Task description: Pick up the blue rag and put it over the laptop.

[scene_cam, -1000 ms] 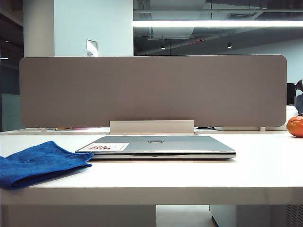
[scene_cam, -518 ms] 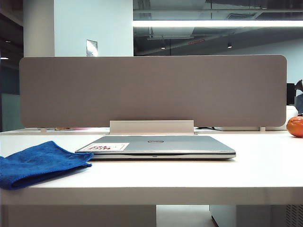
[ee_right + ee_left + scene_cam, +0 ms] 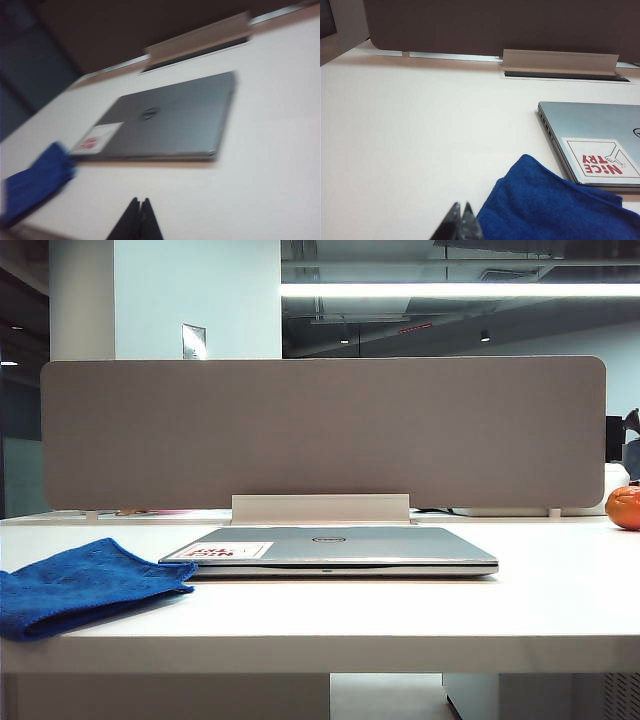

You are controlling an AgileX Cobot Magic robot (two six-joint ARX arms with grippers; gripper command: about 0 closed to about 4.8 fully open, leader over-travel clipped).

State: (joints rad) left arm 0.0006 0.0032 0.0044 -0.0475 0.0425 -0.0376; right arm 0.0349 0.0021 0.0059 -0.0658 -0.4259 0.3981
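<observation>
Left end effector (image 3: 461,222) is closed and empty, with the soft royal-blue microfibre rag (image 3: 555,210) just beside it on the white tabletop (image 3: 420,140), touching the thin silver-grey laptop (image 3: 595,140). Right end effector (image 3: 136,220), also closed, hangs near the laptop's front edge. To grasp well, the left one should probably open first, then pinch a raised fold.

Blue rag (image 3: 85,585) of nubby, matt microfibre cloth lies on a smooth, matt white desk (image 3: 400,615). The laptop (image 3: 340,548) lid looks like brushed silver-grey metal with a soft sheen, bearing a glossy paper-like sticker (image 3: 602,159). Behind, a divider panel (image 3: 320,430) appears felt-covered, matt grey
</observation>
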